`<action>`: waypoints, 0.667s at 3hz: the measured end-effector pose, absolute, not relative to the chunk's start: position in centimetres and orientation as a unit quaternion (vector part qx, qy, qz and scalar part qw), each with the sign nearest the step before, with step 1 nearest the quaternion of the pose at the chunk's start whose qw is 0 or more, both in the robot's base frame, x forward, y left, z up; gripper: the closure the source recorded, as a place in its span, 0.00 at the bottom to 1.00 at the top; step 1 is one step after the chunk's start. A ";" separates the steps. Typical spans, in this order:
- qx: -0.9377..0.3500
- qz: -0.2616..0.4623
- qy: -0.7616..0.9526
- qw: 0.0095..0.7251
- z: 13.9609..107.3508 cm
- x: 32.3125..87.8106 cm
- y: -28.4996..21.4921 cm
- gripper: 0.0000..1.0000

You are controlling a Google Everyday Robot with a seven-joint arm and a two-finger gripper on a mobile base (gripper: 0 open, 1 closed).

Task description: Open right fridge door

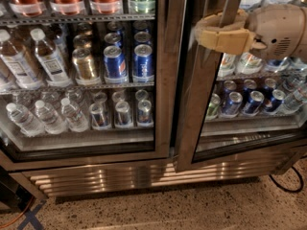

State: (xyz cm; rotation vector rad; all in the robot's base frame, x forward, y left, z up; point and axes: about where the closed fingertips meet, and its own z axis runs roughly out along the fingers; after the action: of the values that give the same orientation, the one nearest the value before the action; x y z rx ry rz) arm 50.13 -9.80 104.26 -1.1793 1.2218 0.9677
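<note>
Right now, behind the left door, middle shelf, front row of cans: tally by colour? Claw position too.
blue cans: 2
gold cans: 1
Total: 3
The claw is high up at the right door, near the door's left edge.

Light glows inside the fridge (165, 80); warm glare streaks its base grille (120, 176); the floor (168, 210) is dim. The gripper (206, 30), upper right against the right fridge door (192, 119), is brightly lit.
</note>
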 end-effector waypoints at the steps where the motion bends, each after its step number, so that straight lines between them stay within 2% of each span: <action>1: -0.496 0.413 0.520 0.560 104.3 49.3 -10.1 1.00; 2: -0.496 0.413 0.520 0.560 104.3 49.2 -10.4 1.00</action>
State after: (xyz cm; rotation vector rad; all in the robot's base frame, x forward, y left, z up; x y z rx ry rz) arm 49.24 -10.36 104.32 -1.1683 1.2269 0.9726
